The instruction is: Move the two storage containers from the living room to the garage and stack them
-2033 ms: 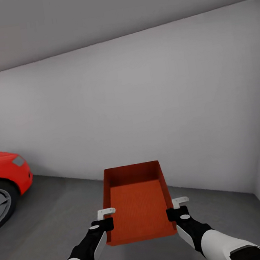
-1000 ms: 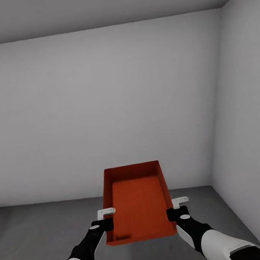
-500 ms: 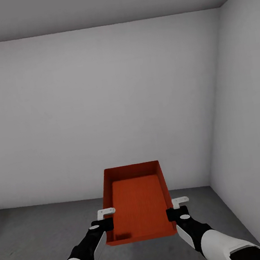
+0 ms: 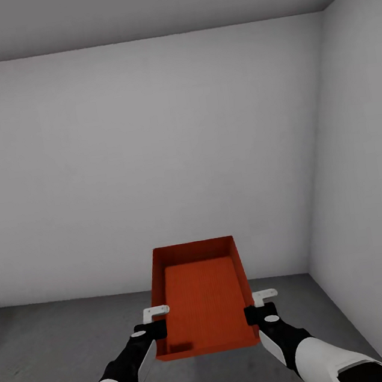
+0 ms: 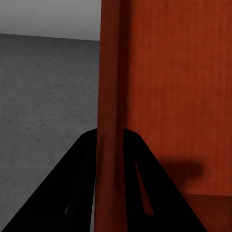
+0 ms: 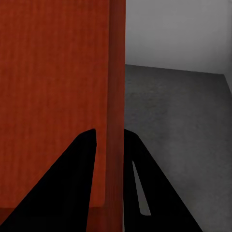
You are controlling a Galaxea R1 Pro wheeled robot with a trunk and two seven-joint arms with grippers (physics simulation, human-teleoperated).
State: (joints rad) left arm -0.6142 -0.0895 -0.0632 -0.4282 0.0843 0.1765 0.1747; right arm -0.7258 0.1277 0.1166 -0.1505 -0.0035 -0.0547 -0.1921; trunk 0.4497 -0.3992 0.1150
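my left arm: comes in from lower left of the head view, white forearm then black wrist, reaching fwd and slightly inward toward frame centre
my left gripper [image 4: 156,321]: clamped on the left long wall of the storage container [image 4: 201,299], near its near corner; in the left wrist view the wall runs straight up between my two black fingers [image 5: 72,193], one finger each side of it
my right arm: mirrors it from lower right of the head view, white forearm w/ a grey panel at the frame edge, black wrist angled inward
my right gripper [image 4: 256,307]: clamped on the right long wall, same height as the left one; right wrist view has the wall between my fingers [image 6: 159,193], inside of the bin on one side, floor on the other
container: red-orange, open top, nothing visible inside, lower centre of the head view, held level btwn both grippers, long axis pointing away from me; carried above the floor [image 4: 48,344], not resting on it; small dark shadow at its near left inside corner
second container: can't see it in these views
floor: dark grey mottled concrete, across the bottom of the head view, also behind the bin wall in both wrist views
back wall [image 4: 150,160]: plain grey-white, fills the middle of the head view, meets the floor just below the bin's far rim
side wall [image 4: 363,161]: same grey-white, right edge of frame, corner w/ the back wall upper right
ceiling [image 4: 129,8]: grey band along the top
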